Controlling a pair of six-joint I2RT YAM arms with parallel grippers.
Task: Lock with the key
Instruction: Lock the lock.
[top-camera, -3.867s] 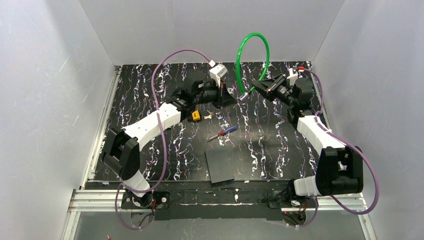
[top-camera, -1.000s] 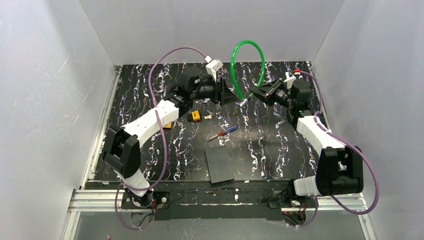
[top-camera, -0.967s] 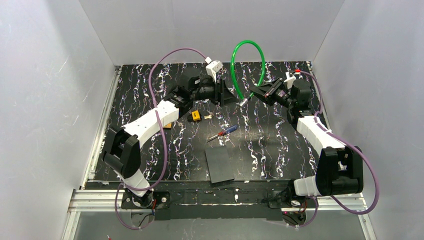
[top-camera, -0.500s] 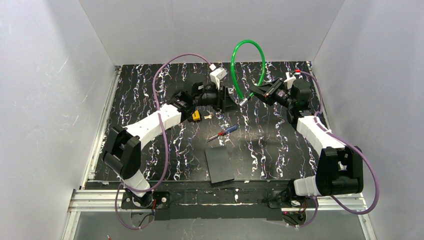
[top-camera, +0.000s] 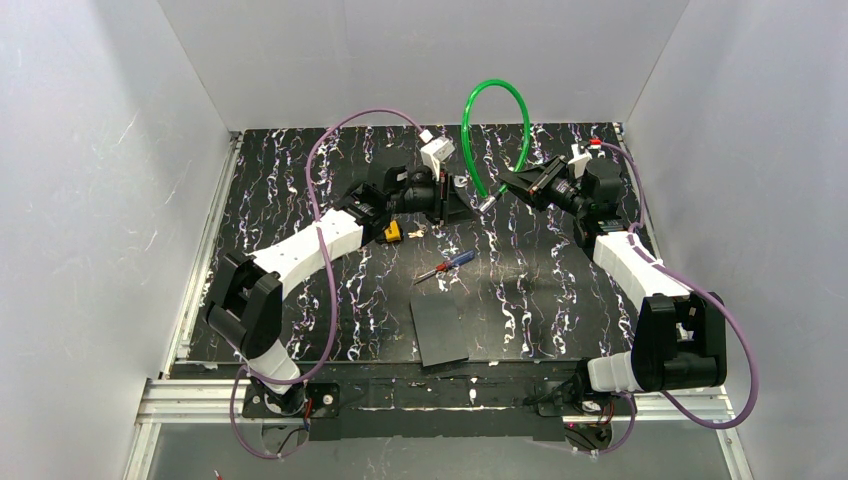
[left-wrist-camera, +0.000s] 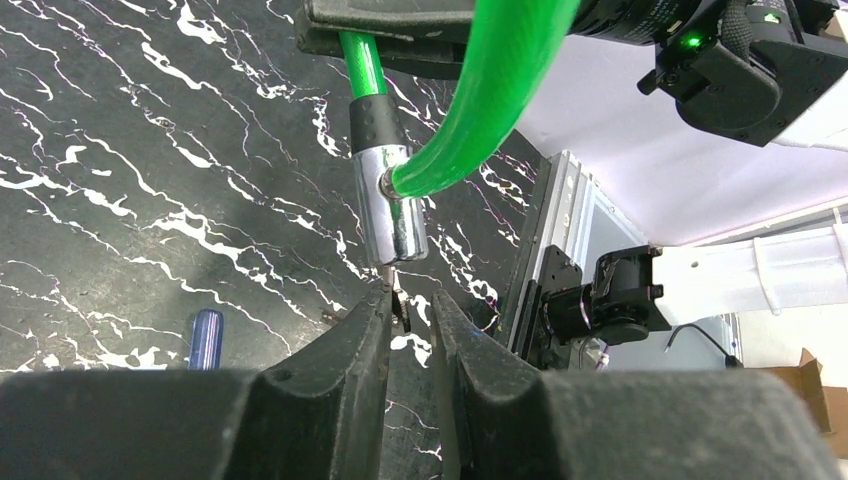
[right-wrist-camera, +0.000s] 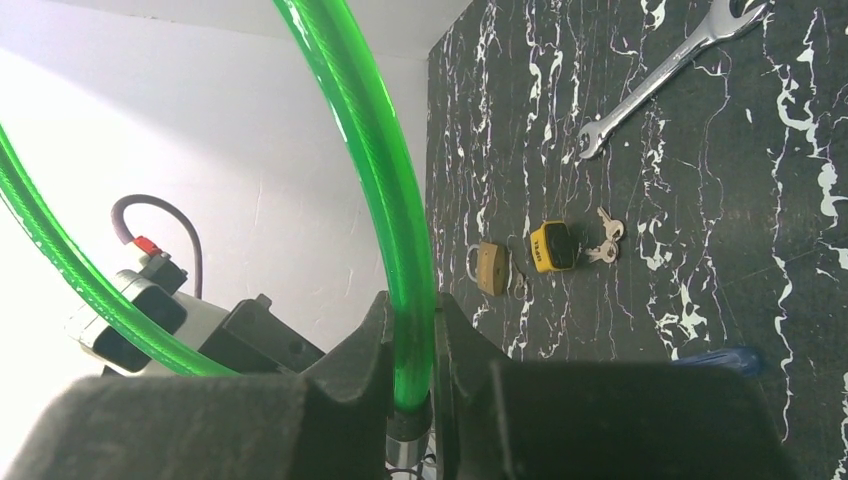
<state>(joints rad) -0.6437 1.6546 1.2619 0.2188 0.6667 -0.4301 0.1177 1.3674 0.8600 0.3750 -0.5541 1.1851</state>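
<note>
My right gripper (top-camera: 512, 181) (right-wrist-camera: 412, 300) is shut on the green cable lock (top-camera: 497, 90) (right-wrist-camera: 372, 140), holding it raised at the table's back. The lock's chrome barrel (left-wrist-camera: 392, 205) (top-camera: 486, 203) hangs just beyond my left gripper (left-wrist-camera: 410, 295) (top-camera: 463, 197). A small dark-headed metal stub (left-wrist-camera: 398, 305) sticks out of the barrel's lower end, between the left fingertips. Those jaws stand close together with a thin gap; I cannot make out whether they pinch the stub. A tape measure, yellow and black, lies on the table beside small silvery keys (right-wrist-camera: 604, 240).
A brass padlock (right-wrist-camera: 490, 267) lies beside the yellow tape measure. A wrench (right-wrist-camera: 668, 78) lies at the back. The red-and-blue screwdriver (top-camera: 447, 265) (left-wrist-camera: 205, 338) is mid-table, with a black pad (top-camera: 438, 330) nearer the bases. White walls enclose the table.
My left gripper has moved right and down toward the lock's barrel, and its jaws have narrowed around the stub. The right arm still holds the cable in place.
</note>
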